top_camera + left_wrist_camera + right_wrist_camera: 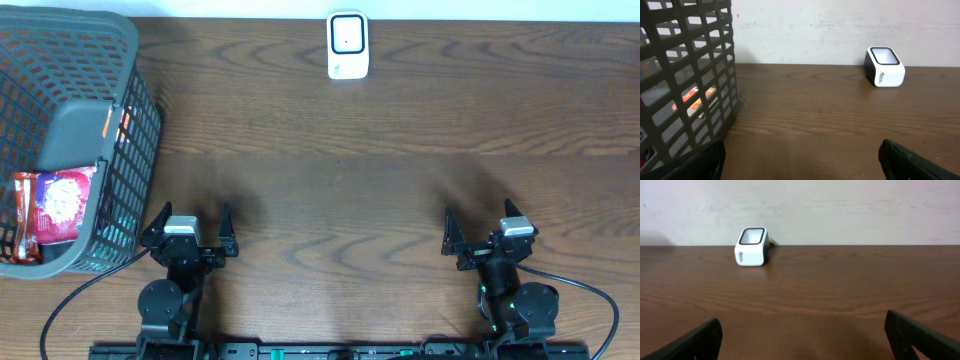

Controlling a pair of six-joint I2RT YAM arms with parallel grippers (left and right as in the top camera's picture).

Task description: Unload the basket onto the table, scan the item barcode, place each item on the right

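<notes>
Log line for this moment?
stage: not started | left jaws: open, empty | right jaws: open, empty | item: in basket | scanner: far edge, untouched

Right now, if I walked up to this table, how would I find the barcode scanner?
Start with the wooden table and look to its far edge, midway along. The scanner stands there alone, far from the grey basket at the left. It is the only small white box, with a dark-rimmed window on its face.

A red-and-white packet [55,203] lies flat inside the basket [143,140], at its near end. The white scanner [348,45] stands well right of the basket, window up.
</notes>
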